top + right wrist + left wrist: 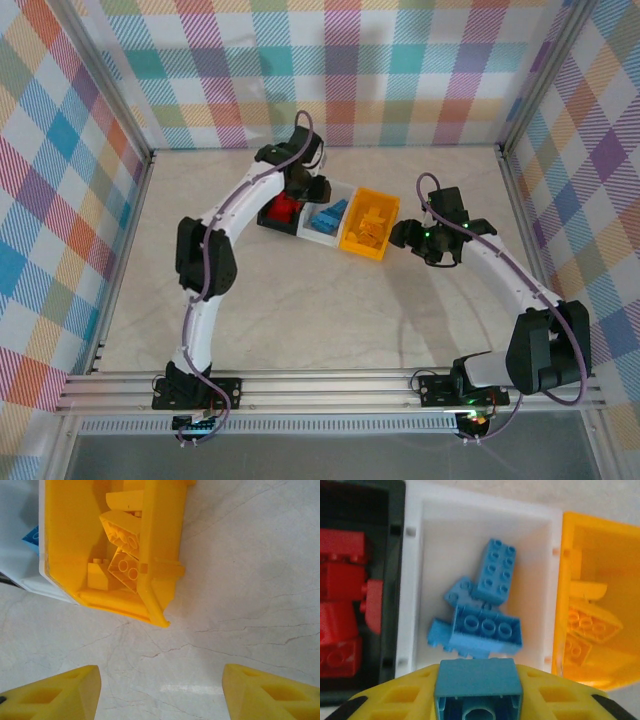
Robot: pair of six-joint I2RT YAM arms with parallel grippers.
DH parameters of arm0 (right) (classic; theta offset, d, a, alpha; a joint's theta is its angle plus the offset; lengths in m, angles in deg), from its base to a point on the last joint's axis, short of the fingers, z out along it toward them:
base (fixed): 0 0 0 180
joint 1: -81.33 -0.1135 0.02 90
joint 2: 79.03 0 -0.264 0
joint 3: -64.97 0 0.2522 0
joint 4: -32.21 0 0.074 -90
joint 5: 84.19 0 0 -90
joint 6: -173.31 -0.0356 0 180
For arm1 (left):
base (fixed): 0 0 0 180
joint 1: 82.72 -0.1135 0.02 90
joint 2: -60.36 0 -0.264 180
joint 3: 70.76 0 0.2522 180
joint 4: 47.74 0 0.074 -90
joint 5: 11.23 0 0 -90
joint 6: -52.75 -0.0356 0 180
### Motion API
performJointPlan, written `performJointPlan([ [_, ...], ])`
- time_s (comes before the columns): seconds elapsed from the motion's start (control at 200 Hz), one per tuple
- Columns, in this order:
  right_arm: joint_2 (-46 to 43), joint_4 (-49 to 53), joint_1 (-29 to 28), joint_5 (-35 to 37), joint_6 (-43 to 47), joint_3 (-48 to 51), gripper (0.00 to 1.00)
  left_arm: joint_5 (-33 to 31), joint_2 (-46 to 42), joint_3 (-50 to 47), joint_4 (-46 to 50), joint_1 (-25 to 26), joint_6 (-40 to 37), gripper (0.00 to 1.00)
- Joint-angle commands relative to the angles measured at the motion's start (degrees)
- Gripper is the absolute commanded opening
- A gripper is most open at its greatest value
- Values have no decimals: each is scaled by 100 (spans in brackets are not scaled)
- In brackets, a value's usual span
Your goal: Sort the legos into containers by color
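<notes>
Over the white bin, left gripper pinches a blue lego

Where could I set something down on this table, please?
Bare: marbled tabletop before the arm bases, and right of the yellow-orange plastic bin, under the open right pincer. Crowded: white plastic bin and black plastic bin touching alongside, left pincer holding a blue plastic brick above.

Pale cream flat tabletop of marble-veined stone or laminate, hard to tell which, with thin dark hairlines. Around three sides of it, upright multicoloured plaid fabric panels. Along its near edge, ribbed silver aluminium rails. At its far corners, slim slanting silver metal posts.
</notes>
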Motion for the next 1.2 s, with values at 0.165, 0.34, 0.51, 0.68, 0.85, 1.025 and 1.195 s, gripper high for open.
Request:
performJointPlan([
  [0.165,-90,-63,-24,109,246,-237,67,97,947,1033,625,36,-1,62],
  [0.34,19,-158,-26,-7,265,-266,68,88,621,854,621,58,-75,69],
  [0.51,61,-381,-24,-231,363,-314,73,88,-71,594,573,62,-114,81],
  [0.68,-7,-689,-48,-378,356,-272,100,140,-1166,-254,303,66,-86,100],
  [0.85,-264,-1007,-159,-401,356,-104,100,255,-2597,-1726,-183,67,22,100],
  [1.025,-852,-1715,-299,-354,616,289,100,-110,-4359,-3700,-927,67,564,100],
  [1.195,-1499,-2969,-471,-243,1360,943,100,-1331,-5866,-5553,-1825,76,977,100],
])
